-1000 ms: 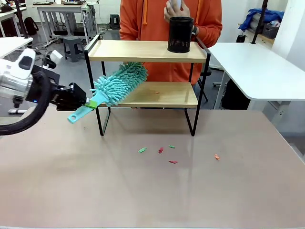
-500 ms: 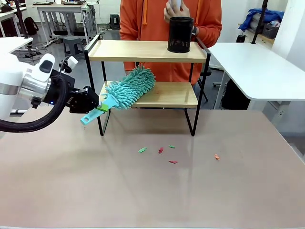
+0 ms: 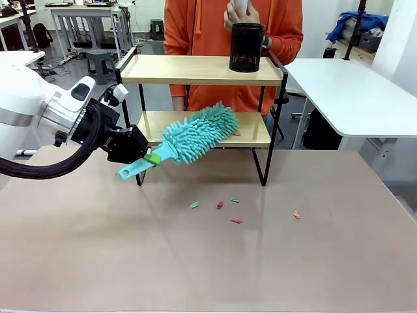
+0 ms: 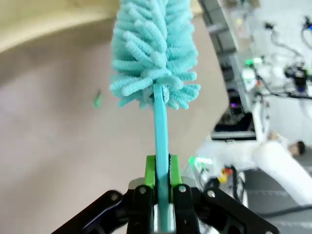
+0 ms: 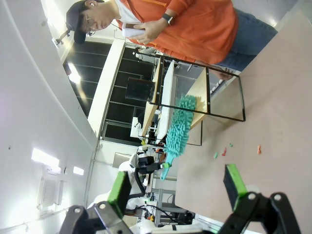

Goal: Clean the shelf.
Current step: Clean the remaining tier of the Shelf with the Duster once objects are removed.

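Shelf (image 3: 189, 70): two-tier rack, light wooden boards in a thin black frame with raised side rails, standing on the far part of the desk (image 3: 195, 267), directly ahead of the left pincer (image 4: 162, 169) in the direction its fingers point. Teal chenille duster (image 3: 199, 132): slim teal handle clamped between the left pincer's green pads, with the handle's end sticking out behind them. Its fluffy head reaches out beyond the fingertips and lies at a slant over the front edge of the lower board; whether it presses on the wood cannot be told. Black mesh pen cup (image 3: 247, 47): upright on the top board, above the duster's far tip and well apart from the left pincer. Small scraps (image 3: 194, 205): green, red and orange, scattered on the desk in front of the shelf, below and beyond the left pincer. Right pincer (image 5: 176, 184): jaws spread wide, nothing between them, the shelf and duster far ahead of it. Person (image 3: 195, 26): orange hooded top, standing behind the shelf, one hand (image 3: 236, 14) raised above the pen cup.
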